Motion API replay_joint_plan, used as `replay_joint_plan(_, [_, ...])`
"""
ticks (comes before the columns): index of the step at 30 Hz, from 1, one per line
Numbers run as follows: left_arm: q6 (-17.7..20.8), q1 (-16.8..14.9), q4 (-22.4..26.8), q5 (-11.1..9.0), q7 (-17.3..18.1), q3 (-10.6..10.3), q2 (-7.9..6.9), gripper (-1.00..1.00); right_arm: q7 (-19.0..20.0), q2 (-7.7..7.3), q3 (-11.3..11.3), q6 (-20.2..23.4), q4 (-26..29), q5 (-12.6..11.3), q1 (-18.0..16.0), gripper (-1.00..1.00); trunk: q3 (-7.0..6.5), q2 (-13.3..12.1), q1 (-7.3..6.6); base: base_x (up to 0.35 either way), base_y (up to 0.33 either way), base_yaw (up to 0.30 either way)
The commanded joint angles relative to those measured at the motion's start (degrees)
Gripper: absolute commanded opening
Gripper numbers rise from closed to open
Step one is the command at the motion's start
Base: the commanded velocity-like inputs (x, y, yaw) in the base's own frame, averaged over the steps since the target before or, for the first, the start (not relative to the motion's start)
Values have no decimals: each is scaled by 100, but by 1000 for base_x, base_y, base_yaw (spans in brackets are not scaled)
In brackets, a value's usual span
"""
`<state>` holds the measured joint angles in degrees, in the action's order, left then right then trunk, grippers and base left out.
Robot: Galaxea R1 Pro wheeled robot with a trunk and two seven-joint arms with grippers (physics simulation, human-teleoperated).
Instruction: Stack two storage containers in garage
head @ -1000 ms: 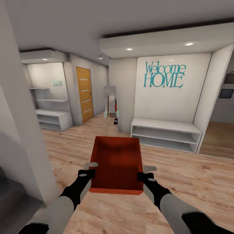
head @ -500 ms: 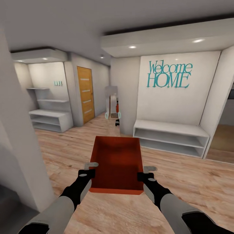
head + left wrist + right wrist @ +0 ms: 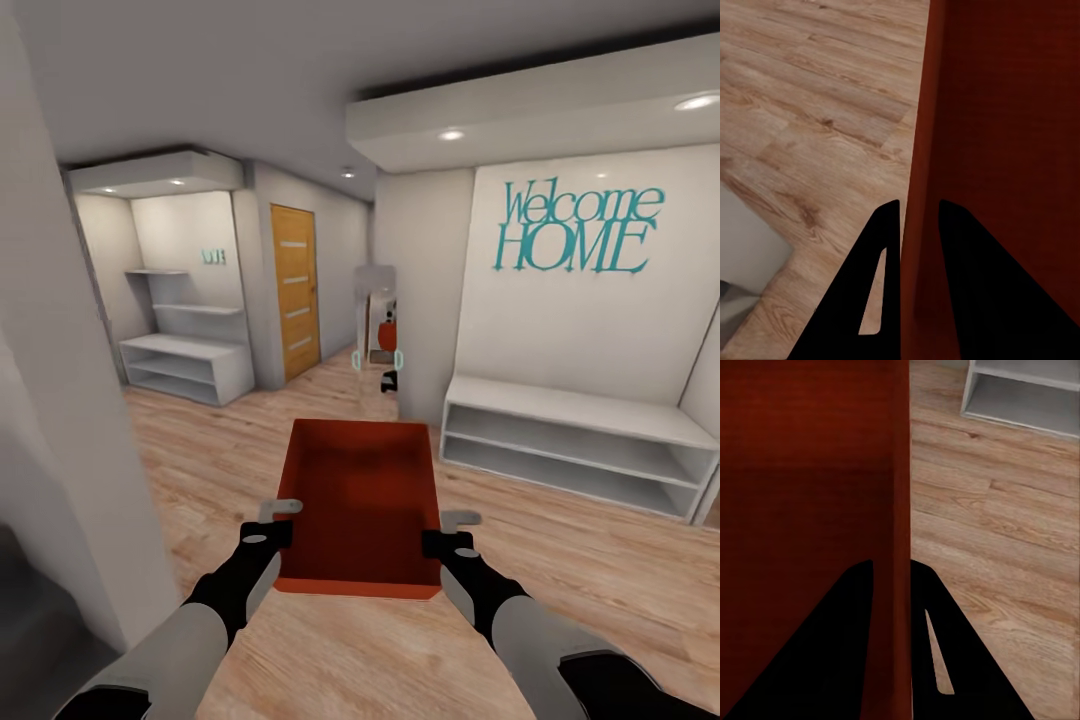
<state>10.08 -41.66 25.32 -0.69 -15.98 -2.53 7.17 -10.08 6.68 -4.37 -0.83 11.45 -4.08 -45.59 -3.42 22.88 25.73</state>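
– Where does the storage container (image 3: 360, 505) sit?

– Between the two grippers: left gripper (image 3: 283, 520) on its left wall, right gripper (image 3: 447, 530) on its right wall, each with one finger inside the wall and one outside. The wood floor (image 3: 600, 560) lies under it.

– And around the container?

– Beyond it to the right, a low shelf unit (image 3: 575, 440) stands against the wall, with the lettering (image 3: 575, 230) above it. Beyond it to the left, another shelf unit (image 3: 190, 365) in an alcove, with a door (image 3: 296, 290) just right of that. Straight behind the container, possibly a mirror (image 3: 378, 325).

– To its near left?

– A wall corner (image 3: 60, 400).
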Motion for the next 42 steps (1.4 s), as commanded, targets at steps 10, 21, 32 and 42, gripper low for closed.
replay_joint_plan(10, [56, 0, 15, 78, -98, -10, -32, -100, -46, -141, -12, -14, 6, 13, -3, -100, 2, 4, 5, 324, 0, 5])
replay_joint_plan(21, [56, 0, 17, 78, -98, -10, -32, -100, -46, -138, -12, -14, 6, 13, -3, -100, 2, 4, 5, 324, 0, 0])
replay_joint_plan(32, [56, 0, 17, 78, -98, -10, -32, -100, -46, -141, -12, -14, 1, 13, -3, -100, 2, 4, 5, 324, 0, 0])
replay_joint_plan(42, [56, 0, 17, 78, -98, -10, -43, -100, -49, -132, -12, -14, -3, 11, -3, -100, 2, 4, 5, 324, 0, 0])
